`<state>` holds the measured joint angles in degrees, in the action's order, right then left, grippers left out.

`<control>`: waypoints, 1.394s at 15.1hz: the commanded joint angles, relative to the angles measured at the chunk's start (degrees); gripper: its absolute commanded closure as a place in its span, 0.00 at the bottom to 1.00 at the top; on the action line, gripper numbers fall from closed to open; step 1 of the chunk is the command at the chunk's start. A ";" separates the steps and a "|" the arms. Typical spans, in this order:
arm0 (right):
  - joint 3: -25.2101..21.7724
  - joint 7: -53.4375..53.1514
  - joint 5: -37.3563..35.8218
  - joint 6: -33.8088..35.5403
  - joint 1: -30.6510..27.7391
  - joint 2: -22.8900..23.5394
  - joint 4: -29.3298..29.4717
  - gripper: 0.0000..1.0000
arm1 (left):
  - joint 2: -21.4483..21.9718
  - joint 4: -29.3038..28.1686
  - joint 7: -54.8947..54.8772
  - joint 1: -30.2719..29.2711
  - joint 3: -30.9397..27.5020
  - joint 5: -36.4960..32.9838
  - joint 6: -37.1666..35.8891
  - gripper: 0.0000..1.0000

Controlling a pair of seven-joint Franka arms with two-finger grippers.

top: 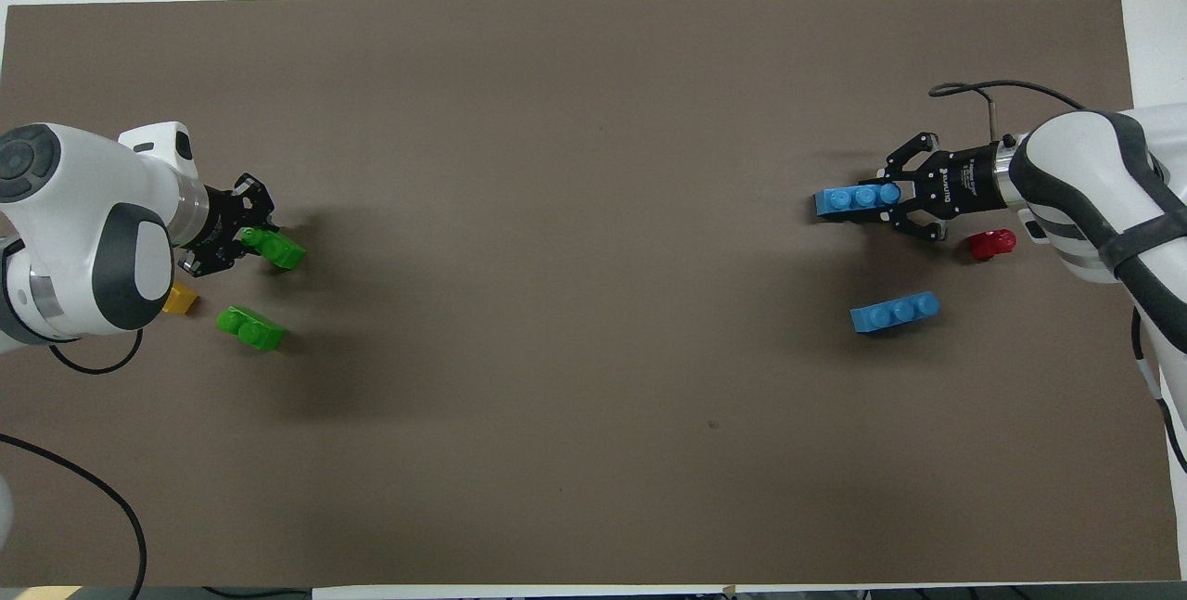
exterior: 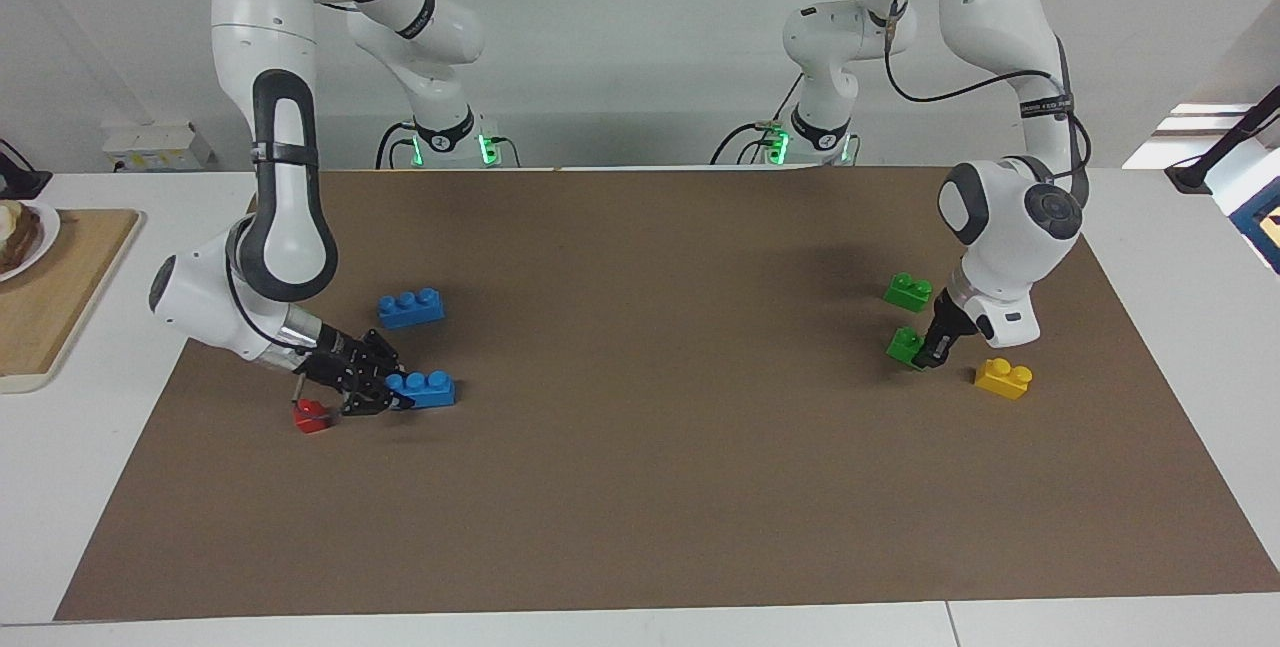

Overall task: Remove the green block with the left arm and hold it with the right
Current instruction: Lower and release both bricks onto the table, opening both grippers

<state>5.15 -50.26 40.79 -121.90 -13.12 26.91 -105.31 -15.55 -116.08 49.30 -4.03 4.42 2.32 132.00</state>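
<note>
right now the left gripper is pinching 1 green block at the left arm's end of the brown mat, its narrow black fingers pressed onto the brick's end; whether the block is touching the mat or just off it is hard to tell. a second green block is lying just beside it, nearer to the robots, and a yellow block is sitting close by. at the right arm's end, the right gripper is closing its wide fingers around the end of a 3-stud blue block, low on the mat, with a red block beside it and another blue block nearer to the robots. judging from this, the step in hand is setting the green block down and letting it go. doing it well probably means going straight down, so the brick is not clipping the second green block or the yellow one, and keeping the pinch firm until the brick is down, since the grasp is sitting near 1 end and the brick could be swivelling. the right arm should be gripping its blue block steadily without dragging it into the red block.
</note>
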 commanded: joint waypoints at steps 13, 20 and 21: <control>0.57 -0.11 -9.84 2.36 0.46 -4.67 3.27 0.07 | 8.07 3.47 -7.19 1.13 0.42 0.49 -9.91 0.00; 1.01 4.45 -19.25 9.21 0.64 -9.76 8.02 0.06 | 11.05 14.03 -28.87 0.52 0.15 0.14 -23.71 0.00; 1.01 5.77 -19.96 10.18 0.64 -10.56 8.63 0.06 | 12.54 13.77 -33.00 0.34 0.15 0.14 -24.24 0.00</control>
<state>5.94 -47.30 22.96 -113.85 -12.30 18.24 -97.56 -5.23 -103.04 23.80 -3.43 4.85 2.31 110.61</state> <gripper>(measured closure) 0.066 0.000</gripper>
